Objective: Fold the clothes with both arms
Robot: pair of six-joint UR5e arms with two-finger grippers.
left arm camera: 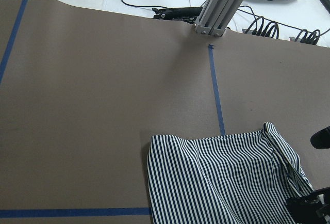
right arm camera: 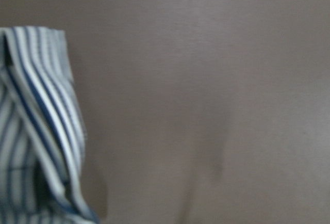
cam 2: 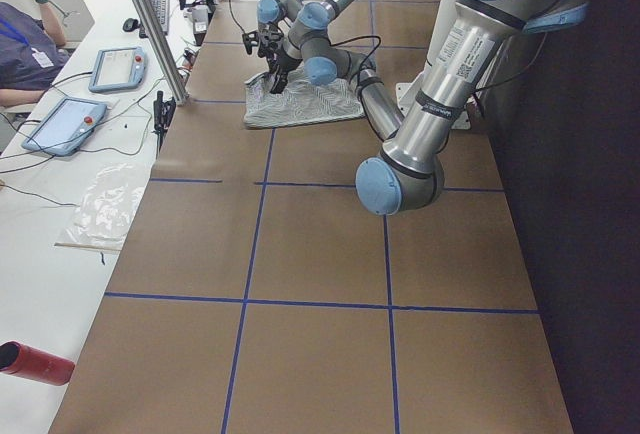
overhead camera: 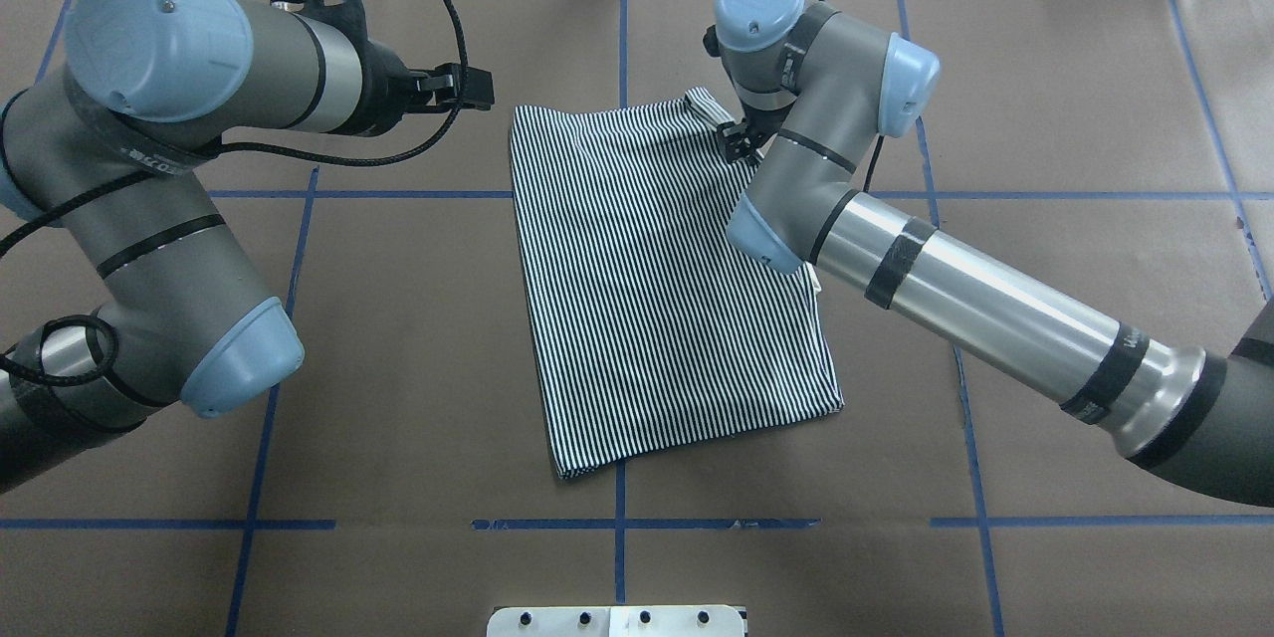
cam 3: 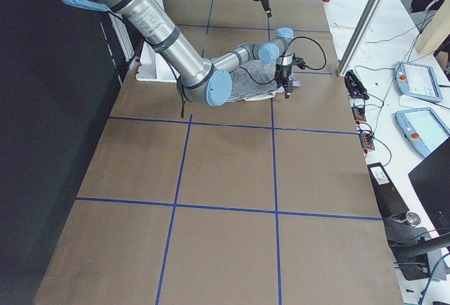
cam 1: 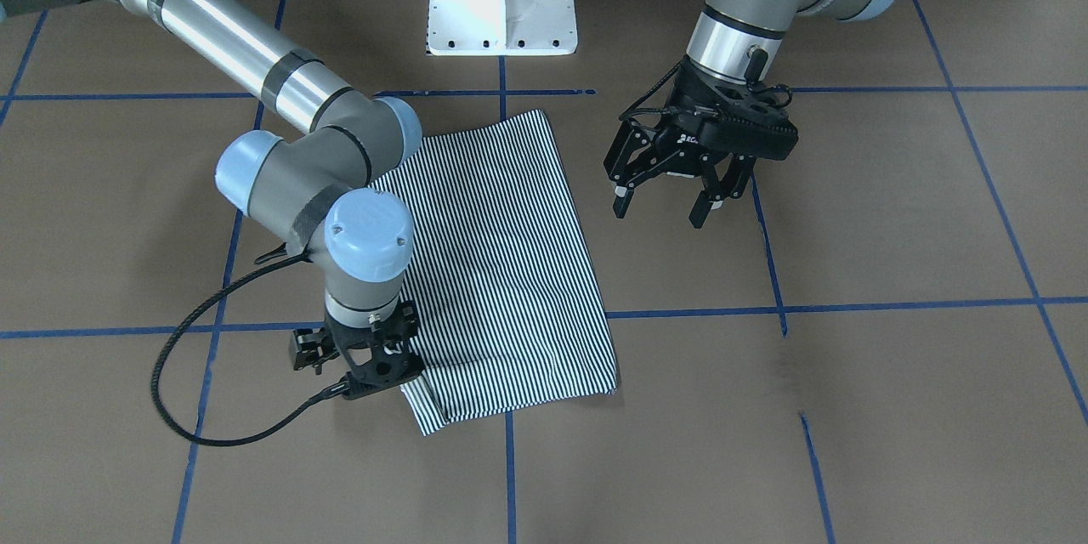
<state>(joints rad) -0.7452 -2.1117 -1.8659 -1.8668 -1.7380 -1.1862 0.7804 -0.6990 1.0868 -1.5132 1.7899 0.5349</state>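
The left gripper (cam 1: 660, 212), toward the upper right of the front-facing view, had its jaws spread wide with nothing between them. It hung over the bare brown table (cam 1: 892, 212), just off the right-hand edge of the shirt (cam 1: 501, 263). I took that for a waiting posture: open and clear of the cloth, placed to come in for an edge rather than to pin anything down. Its wrist camera looked across the shirt's corner from the side, which fitted that reading.

The right gripper (cam 1: 378, 357) was the busy one, down at the shirt's corner in the lower left of that same view, wrist pointing straight down. Its fingers were hidden beneath the wrist and camera mount, so I couldn't tell whether they were pinching the fabric or parted above it. Its own camera gave only a blurred, doubled-up flap of stripes at the left of the frame, very close to the lens.

The shirt lay flat near the middle of the table as a long, slightly skewed oblong, with the collar and sleeves out of sight, presumably folded inside. The one untidy spot was the corner under the right gripper, where a layer poked out past the bottom edge. My guess was that the arm was moving away from that corner, with most of the folding already done.
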